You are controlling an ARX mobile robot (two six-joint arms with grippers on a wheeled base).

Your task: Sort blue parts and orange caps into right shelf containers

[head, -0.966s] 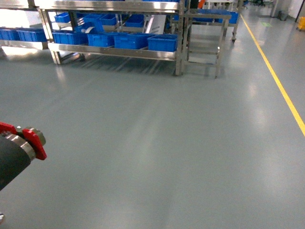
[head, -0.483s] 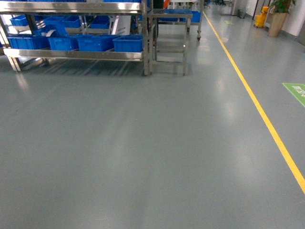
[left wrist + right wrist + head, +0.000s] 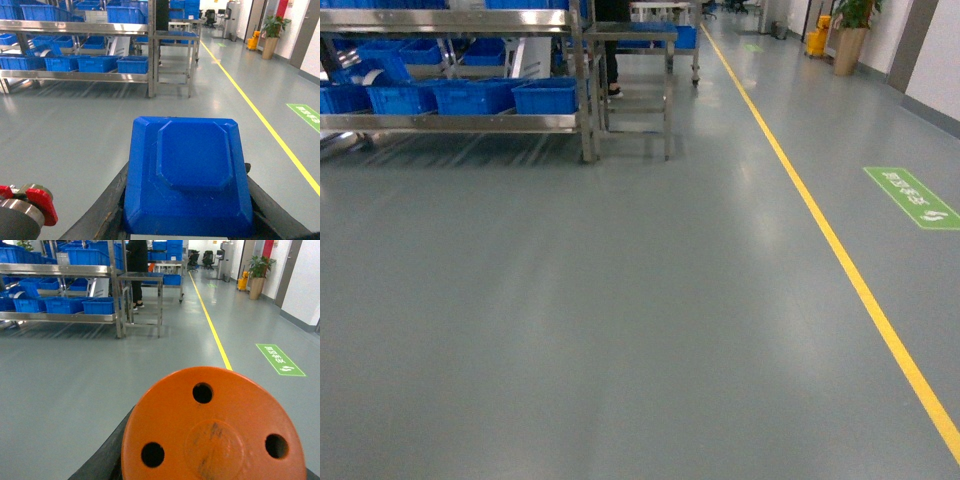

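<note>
Between the left gripper's (image 3: 187, 220) dark jaws: one blue part (image 3: 188, 176), clamped, filling the left wrist view. Right gripper (image 3: 212, 460): jaws grasping one orange cap (image 3: 214, 426) with three holes. Far left across the grey floor (image 3: 620, 320): steel shelf (image 3: 450, 122) carrying blue shelf containers (image 3: 545, 96).

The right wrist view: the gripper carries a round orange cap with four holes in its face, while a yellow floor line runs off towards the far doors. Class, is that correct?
Not quite. In the right wrist view the orange cap shows three holes in its face, not four. The rest stands: the cap sits in the right gripper, and the yellow floor line runs away down the aisle.
</note>
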